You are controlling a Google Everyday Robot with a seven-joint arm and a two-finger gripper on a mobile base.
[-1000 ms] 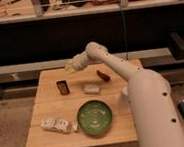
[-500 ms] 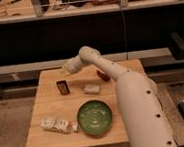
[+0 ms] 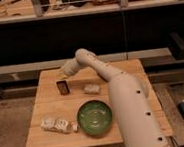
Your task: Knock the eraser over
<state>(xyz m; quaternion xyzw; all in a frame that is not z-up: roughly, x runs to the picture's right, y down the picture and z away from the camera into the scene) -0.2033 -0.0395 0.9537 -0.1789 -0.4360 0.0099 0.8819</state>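
The eraser (image 3: 63, 87), a small black block with brownish edges, stands upright on the wooden table (image 3: 53, 138) at its back left. My gripper (image 3: 65, 74) is at the end of the white arm, just above and slightly behind the eraser's top, very near it. Whether it touches the eraser is not clear. The dark red stick-like object is hidden behind my arm.
A pale beige block (image 3: 92, 89) lies right of the eraser. A green bowl (image 3: 94, 117) sits at the front middle. A clear plastic bottle (image 3: 57, 125) lies at the front left. My arm covers the table's right side. Dark shelving stands behind the table.
The gripper has moved left and down, from beside the eraser's upper right to just above it. The eraser still stands upright.
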